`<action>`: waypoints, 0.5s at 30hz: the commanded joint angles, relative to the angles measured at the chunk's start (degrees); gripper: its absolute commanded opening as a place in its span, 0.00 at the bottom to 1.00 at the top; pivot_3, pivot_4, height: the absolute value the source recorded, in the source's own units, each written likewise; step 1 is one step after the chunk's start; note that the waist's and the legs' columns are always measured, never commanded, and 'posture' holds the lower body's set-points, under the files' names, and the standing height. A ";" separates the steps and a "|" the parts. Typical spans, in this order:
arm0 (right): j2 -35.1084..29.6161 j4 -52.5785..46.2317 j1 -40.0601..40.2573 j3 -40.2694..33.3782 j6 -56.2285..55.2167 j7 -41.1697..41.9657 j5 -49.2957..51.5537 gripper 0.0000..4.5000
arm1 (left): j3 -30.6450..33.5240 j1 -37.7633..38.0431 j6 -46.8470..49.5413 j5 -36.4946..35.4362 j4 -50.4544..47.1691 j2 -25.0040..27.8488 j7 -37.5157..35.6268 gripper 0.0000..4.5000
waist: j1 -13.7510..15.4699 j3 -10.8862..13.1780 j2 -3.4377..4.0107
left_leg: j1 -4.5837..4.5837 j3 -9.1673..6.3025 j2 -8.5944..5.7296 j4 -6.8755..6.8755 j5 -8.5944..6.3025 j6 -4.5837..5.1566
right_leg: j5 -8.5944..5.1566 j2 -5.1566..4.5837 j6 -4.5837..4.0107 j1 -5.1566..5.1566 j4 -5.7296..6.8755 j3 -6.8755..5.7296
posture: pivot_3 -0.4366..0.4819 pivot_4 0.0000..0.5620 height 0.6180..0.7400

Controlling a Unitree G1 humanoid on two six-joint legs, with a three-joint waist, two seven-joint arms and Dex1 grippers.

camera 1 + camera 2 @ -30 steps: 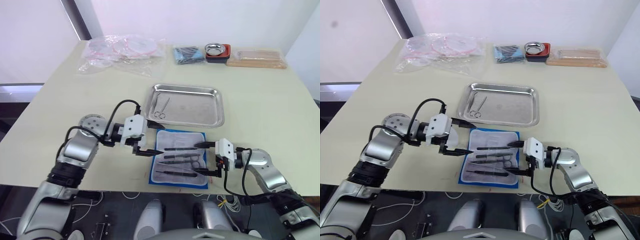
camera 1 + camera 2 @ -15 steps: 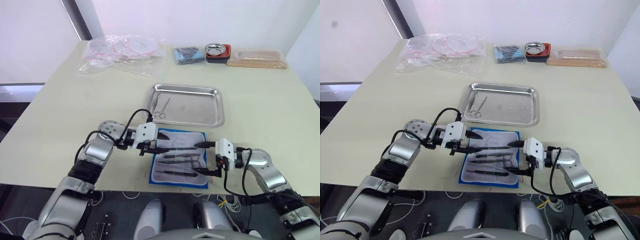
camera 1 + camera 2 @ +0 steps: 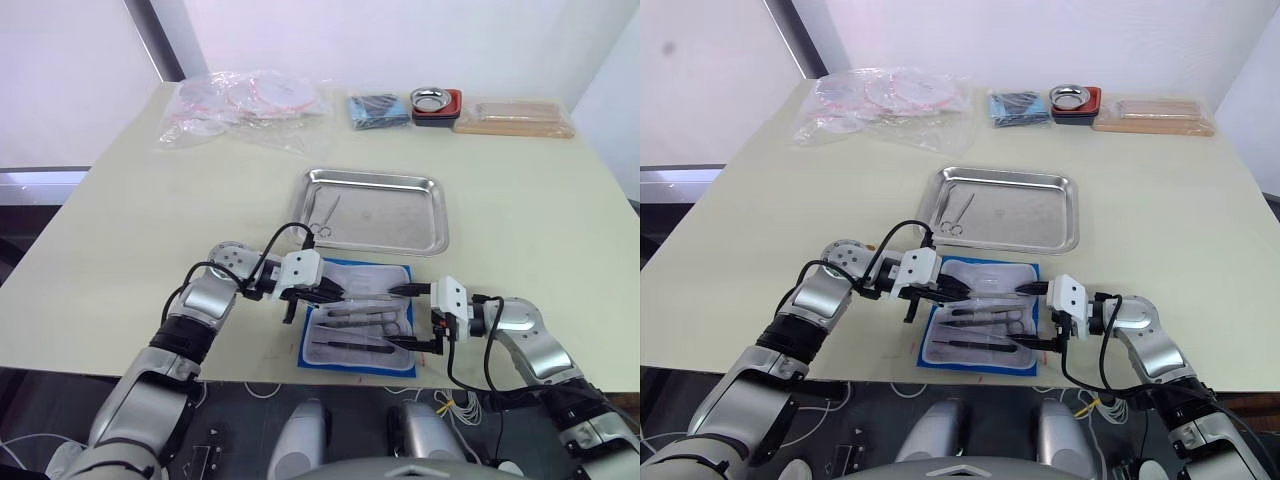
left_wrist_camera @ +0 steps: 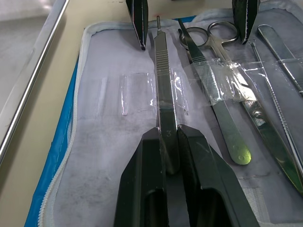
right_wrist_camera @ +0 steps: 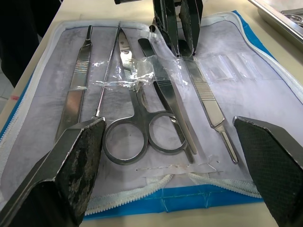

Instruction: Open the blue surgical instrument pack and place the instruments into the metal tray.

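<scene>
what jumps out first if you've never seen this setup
The blue surgical instrument pack lies open at the table's near edge. The left gripper is shut on a flat steel handle in it, while the right gripper waits open at its other end. Behind the pack, the metal tray holds one pair of scissors.

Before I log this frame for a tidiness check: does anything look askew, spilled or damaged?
Nothing stands out. The blue surgical instrument pack lies open and flat, its instruments lined up under clear straps. The left gripper pinches one flat handle.
</scene>
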 commanded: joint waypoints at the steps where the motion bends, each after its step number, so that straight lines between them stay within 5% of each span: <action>1: -0.64 4.51 3.21 2.76 3.52 -0.29 -4.02 1.00 | 0.37 -0.46 2.63 -0.12 -1.24 0.94 -0.83 0.01 | -0.01 -0.01 0.01 | 0.00 0.00 0.00 0.00 0.00 0.00 | 0.00 0.00 0.00 0.00 0.00 0.00 | 0.48 0.27 1.00; 15: -0.25 5.78 2.80 2.96 2.97 0.20 -4.15 1.00 | 1.86 -0.79 13.88 -2.58 -14.54 5.16 -1.52 0.01 | -0.10 0.01 0.03 | -0.02 -0.01 0.01 0.00 0.00 0.00 | -0.01 0.02 0.01 -0.01 -0.01 0.00 | 0.48 0.27 1.00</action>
